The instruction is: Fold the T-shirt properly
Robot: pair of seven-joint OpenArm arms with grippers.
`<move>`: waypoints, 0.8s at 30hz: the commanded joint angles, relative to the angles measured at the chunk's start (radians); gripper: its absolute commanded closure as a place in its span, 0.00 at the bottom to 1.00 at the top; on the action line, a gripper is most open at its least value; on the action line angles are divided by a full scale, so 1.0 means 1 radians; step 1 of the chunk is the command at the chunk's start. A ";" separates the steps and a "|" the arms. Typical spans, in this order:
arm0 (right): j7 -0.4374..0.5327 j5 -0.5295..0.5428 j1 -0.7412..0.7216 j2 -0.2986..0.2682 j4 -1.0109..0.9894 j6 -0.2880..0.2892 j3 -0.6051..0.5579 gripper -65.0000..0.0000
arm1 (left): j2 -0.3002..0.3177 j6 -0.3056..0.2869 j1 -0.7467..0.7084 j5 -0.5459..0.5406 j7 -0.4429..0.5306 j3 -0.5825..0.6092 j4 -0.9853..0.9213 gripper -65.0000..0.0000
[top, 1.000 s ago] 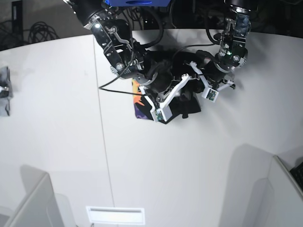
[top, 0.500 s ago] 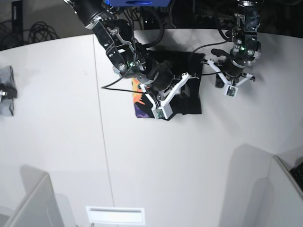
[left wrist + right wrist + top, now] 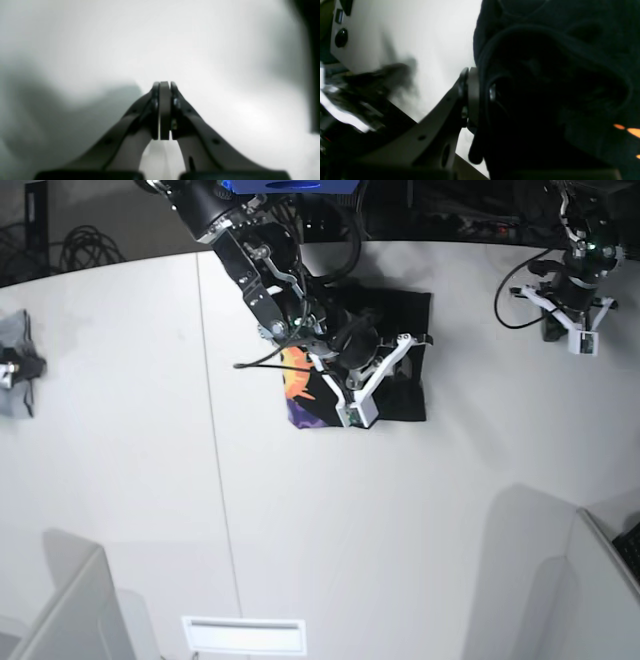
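The black T-shirt [image 3: 395, 315] lies bunched at the back middle of the white table [image 3: 130, 460]. Its orange and purple print [image 3: 298, 392] shows at the left edge. My right arm [image 3: 350, 342] reaches down over the shirt. In the right wrist view my right gripper [image 3: 482, 82] is shut on a thick fold of the T-shirt [image 3: 545, 87], and the cloth hides one finger. My left arm [image 3: 572, 295] hangs at the far right, well apart from the shirt. The left wrist view shows my left gripper [image 3: 164, 83] shut, pads pressed together on nothing, above bare table.
A small grey cloth [image 3: 15, 375] sits at the table's left edge. White upright panels stand at the front left [image 3: 70, 610] and front right [image 3: 600, 600]. A white slotted plate [image 3: 243, 635] lies at the front edge. Cables hang behind the table.
My left arm has pulled away from the shirt's right side to the far right back corner, shut and holding nothing. The right arm stays on the shirt, shifted slightly right; more print shows.
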State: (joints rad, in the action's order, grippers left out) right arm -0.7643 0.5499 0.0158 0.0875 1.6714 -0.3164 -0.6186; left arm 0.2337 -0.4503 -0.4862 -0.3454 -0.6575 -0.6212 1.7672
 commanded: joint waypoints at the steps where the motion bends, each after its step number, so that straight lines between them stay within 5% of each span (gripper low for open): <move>1: 0.018 0.006 -0.026 0.019 -0.001 0.007 0.001 1.00 | 0.011 -0.014 -0.010 -0.013 0.018 -0.030 0.018 1.00; 9: 0.018 0.006 -0.060 0.039 -0.109 0.007 0.001 1.00 | 0.011 -0.048 -0.032 -0.013 0.018 -0.119 0.017 1.00; 14: 0.012 0.006 -0.060 0.039 -0.110 0.007 -0.001 0.45 | 0.008 -0.048 -0.032 -0.013 0.018 -0.116 0.017 1.00; 16: 0.015 0.006 -0.060 0.039 -0.109 0.007 -0.030 0.32 | 0.008 -0.048 -0.032 -0.013 0.018 -0.114 0.017 1.00; 24: 0.015 0.006 -0.133 0.036 -0.116 0.007 -0.206 0.30 | 0.010 -0.048 -0.029 -0.013 0.018 -0.116 0.009 1.00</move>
State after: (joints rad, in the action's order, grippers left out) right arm -0.7628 0.5491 -0.1036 0.1127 1.5421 -0.3149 -0.8238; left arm 0.2302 -0.4988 -0.5129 -0.3462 -0.6586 -0.7296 1.7638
